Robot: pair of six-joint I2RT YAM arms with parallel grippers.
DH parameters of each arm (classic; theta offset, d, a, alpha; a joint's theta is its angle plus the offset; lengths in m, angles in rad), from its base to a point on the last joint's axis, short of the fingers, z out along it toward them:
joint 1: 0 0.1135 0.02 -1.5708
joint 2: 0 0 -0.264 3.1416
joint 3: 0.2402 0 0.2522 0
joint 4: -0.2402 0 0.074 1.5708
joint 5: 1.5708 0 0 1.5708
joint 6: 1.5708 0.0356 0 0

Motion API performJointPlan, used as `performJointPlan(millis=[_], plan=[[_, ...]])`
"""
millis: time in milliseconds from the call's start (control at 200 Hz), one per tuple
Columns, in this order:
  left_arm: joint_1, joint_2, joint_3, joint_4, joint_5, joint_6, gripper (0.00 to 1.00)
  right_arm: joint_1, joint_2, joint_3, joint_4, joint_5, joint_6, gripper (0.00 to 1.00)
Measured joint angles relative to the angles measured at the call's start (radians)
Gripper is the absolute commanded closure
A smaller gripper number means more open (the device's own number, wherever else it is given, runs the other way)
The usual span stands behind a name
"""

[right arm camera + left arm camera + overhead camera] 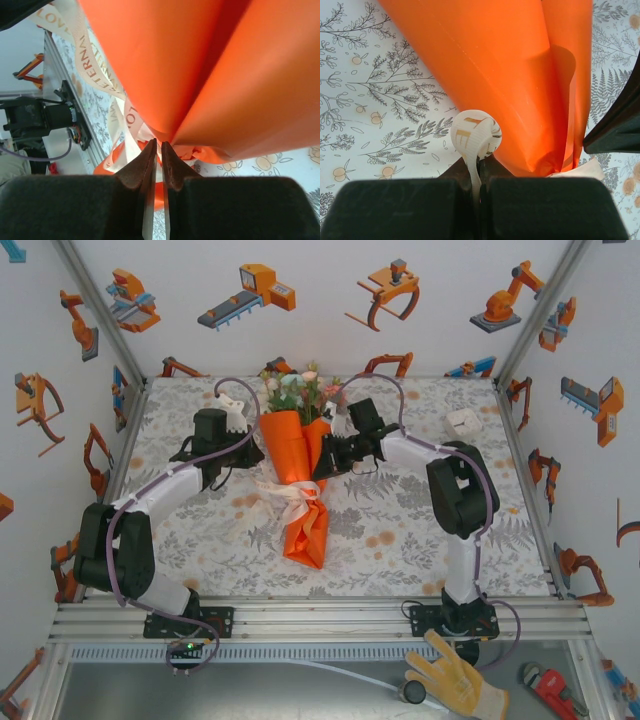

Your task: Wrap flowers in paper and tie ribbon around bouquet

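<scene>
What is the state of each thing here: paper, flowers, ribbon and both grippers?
Paper: wrapped cone-shaped, lying on the table.
Flowers: inside the paper, blossoms sticking out.
Ribbon: bunched around the paper's waist.
Left gripper: shut on ribbon.
Right gripper: almost shut at the ribbon; grip unclear.

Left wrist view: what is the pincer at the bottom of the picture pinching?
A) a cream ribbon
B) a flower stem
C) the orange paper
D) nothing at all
A: a thin cream ribbon curls up from between the closed fingers of the left pincer, while the orange paper lies just beyond them, ungripped.
</scene>
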State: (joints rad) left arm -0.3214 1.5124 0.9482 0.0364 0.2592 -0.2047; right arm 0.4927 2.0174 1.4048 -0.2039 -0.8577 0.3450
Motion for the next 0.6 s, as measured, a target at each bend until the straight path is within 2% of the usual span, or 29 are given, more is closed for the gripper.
performJointPlan(millis=[320, 601], plan=[[0.000, 0.000, 0.000, -0.001, 0.000, 0.000, 1.00, 0.011, -0.010, -0.023, 0.011, -0.024, -0.006, 0.86], [-0.002, 0.004, 0.002, -0.008, 0.000, 0.015, 1.00, 0.019, 0.023, 0.024, -0.093, -0.033, -0.076, 0.84]])
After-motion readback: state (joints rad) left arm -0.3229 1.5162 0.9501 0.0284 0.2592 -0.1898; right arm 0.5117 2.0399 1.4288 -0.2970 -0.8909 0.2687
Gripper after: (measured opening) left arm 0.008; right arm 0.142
